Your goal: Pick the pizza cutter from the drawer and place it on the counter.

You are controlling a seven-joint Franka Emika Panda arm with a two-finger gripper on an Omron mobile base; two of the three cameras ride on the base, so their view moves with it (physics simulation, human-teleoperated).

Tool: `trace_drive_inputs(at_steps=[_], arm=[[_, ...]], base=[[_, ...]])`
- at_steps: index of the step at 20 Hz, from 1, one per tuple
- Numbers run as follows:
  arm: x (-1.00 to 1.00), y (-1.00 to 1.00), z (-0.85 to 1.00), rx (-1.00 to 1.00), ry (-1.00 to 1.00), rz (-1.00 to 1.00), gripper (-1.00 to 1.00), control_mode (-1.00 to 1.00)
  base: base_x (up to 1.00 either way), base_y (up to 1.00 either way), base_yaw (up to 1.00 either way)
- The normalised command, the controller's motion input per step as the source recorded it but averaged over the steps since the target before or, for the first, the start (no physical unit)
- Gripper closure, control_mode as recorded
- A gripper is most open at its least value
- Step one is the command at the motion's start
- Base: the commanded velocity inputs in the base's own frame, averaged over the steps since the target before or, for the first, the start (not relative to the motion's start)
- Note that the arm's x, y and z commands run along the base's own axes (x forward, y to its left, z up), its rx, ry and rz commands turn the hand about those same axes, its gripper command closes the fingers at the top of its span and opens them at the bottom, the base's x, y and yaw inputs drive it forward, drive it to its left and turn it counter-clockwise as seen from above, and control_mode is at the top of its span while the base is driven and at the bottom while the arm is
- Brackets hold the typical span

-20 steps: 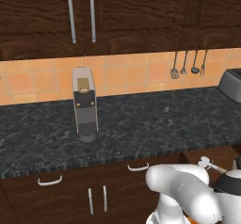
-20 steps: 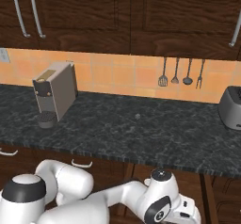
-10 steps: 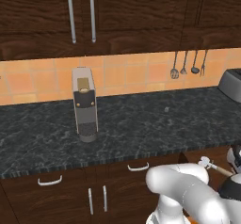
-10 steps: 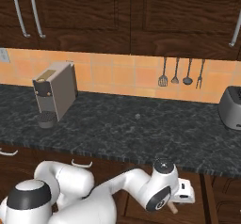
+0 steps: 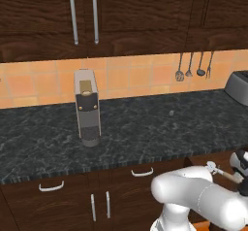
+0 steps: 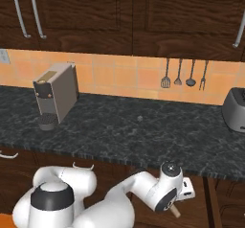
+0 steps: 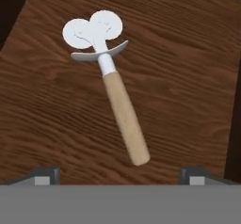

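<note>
The pizza cutter (image 7: 120,100) lies flat on the wooden floor of the open drawer (image 7: 183,77). Its whitish wheel points away from me and its tan handle runs toward my gripper (image 7: 120,175). The gripper is open, nothing between its fingertips (image 7: 44,173), and it hovers just above the handle's end without touching. In the left base view the cutter (image 5: 217,170) shows beside my hand at the right edge, below the counter (image 5: 145,123). In the right base view my wrist (image 6: 167,198) covers the drawer, with the handle's tip (image 6: 175,212) poking out under it.
On the counter (image 6: 119,131) a coffee machine (image 5: 87,106) stands at the left and a toaster (image 5: 238,87) at the far right. Dark utensils (image 5: 193,65) hang on the orange tiled wall. Upper cabinets overhang, and the drawer's walls are close around the cutter.
My hand has moved a little farther forward over the open drawer and settled above the cutter. The cutter has not moved.
</note>
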Motion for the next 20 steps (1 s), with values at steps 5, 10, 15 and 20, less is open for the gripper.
trace_drive_inputs(at_steps=[5, 10, 15, 20], arm=[[0.03, 0.02, -0.27, 0.0, 0.01, 0.16, -1.0, -1.0], [0.08, 0.0, -0.39, 0.0, 0.0, 0.16, -1.0, -1.0], [0.18, 0.0, -0.38, 0.0, 0.0, 0.15, -1.0, -1.0], [0.11, 0.0, -0.35, 0.0, 0.0, 0.13, -1.0, -1.0]], base=[[0.0, 0.0, 0.0], [0.0, 0.0, 0.0], [0.0, 0.0, 0.0], [0.0, 0.0, 0.0]])
